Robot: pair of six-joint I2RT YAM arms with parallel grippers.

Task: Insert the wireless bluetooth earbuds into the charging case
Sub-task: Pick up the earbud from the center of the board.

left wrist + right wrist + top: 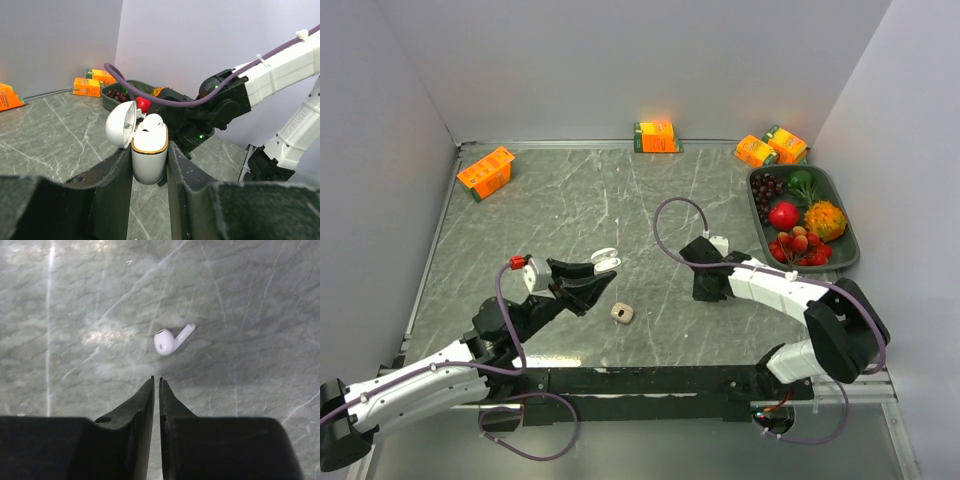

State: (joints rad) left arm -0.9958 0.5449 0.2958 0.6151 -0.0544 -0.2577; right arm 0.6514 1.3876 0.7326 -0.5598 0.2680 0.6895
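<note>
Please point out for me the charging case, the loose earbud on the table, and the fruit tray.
charging case (pixel 149 162): left wrist view, on the front of its body.
earbud (pixel 165 342): right wrist view, on its round head.
fruit tray (pixel 852 235): top external view, on its right rim.

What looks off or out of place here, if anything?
The right gripper is shut on nothing, while one earbud lies loose on the table just beyond its tips, apparently missed. The left gripper holding the open charging case looks fine.
</note>
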